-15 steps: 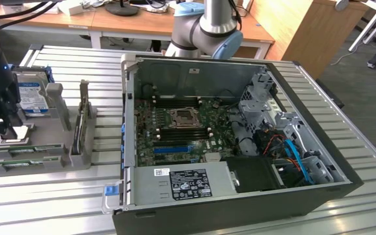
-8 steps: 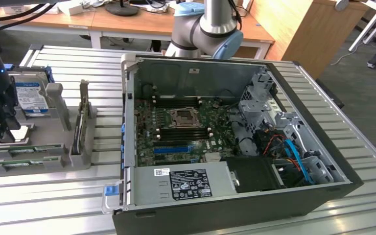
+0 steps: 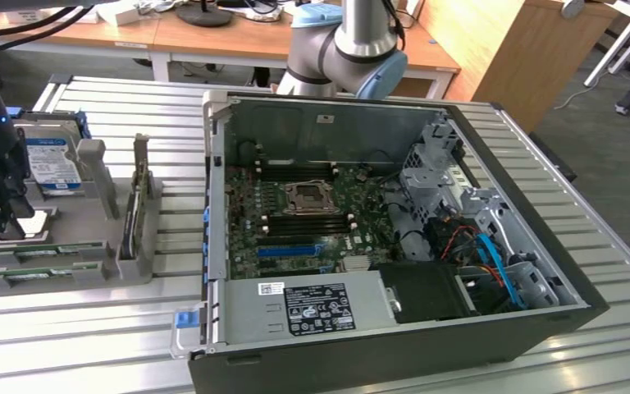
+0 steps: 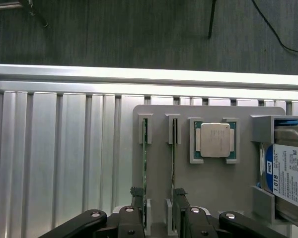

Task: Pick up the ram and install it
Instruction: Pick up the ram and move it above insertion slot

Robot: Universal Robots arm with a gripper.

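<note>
Here, the gripper [image 4: 158, 199] hangs with its jaws spread wide and empty over the near edge of the gray holder [image 4: 213, 188]. Two ram sticks [image 4: 144, 163] stand on edge, side by side, in the holder's narrow slots. Their near ends lie just beneath the fingers [image 4: 137, 198], and neither stick is gripped. Beside the slots, the square silver processor [image 4: 214, 140] lies flat in the holder's pocket. Past it, at the holder's end, the hard drive [image 4: 290, 173] with its blue-white label sits in a bracket. Beyond the holder, to the exterior view's right, the open computer case [image 3: 282, 123] lies on the slatted metal table [image 3: 75, 345], its motherboard [image 3: 293, 222] exposed.
</note>
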